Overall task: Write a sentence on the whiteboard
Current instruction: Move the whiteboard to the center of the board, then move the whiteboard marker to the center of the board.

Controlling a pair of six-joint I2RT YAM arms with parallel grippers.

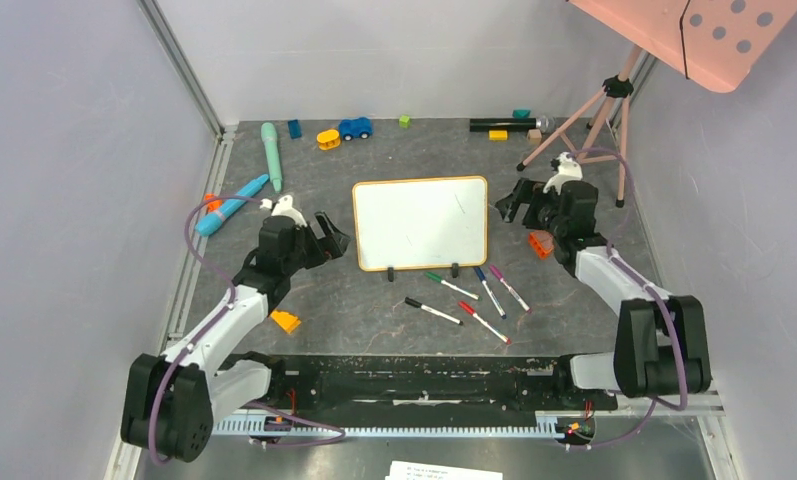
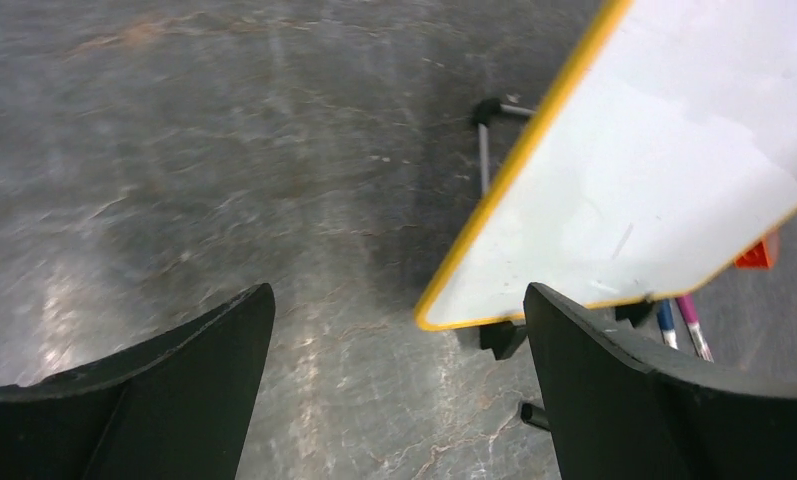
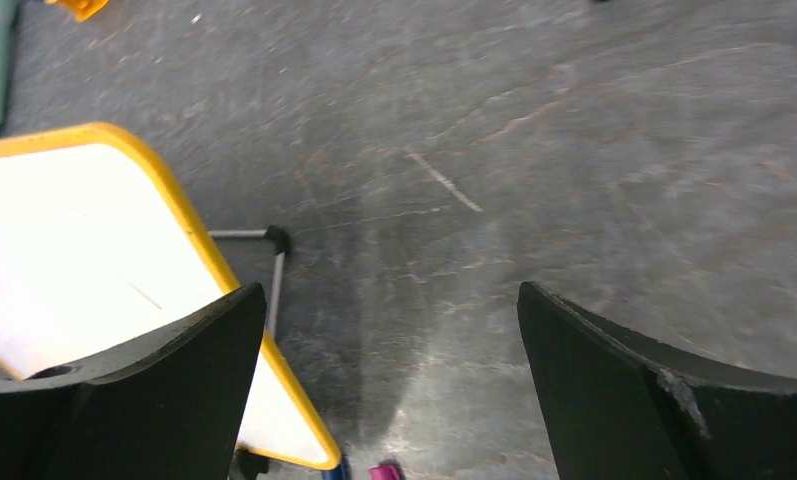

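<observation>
The whiteboard (image 1: 420,222) stands propped at the table's middle on two black feet. Its face is blank, and no red sentence shows on it. It also shows in the left wrist view (image 2: 664,170) and the right wrist view (image 3: 84,240). My left gripper (image 1: 331,238) is open and empty just left of the board. My right gripper (image 1: 509,203) is open and empty just right of it. Several markers lie in front of the board, among them a red one (image 1: 484,322), a black one (image 1: 432,310) and a green one (image 1: 450,285).
A blue marker (image 1: 490,291) and a purple marker (image 1: 510,288) lie by the others. Toys sit along the back: teal pens (image 1: 271,148), a blue car (image 1: 355,128), a yellow block (image 1: 328,139). A pink dotted panel (image 1: 714,35) on a tripod (image 1: 599,115) stands back right. An orange block (image 1: 286,321) lies near left.
</observation>
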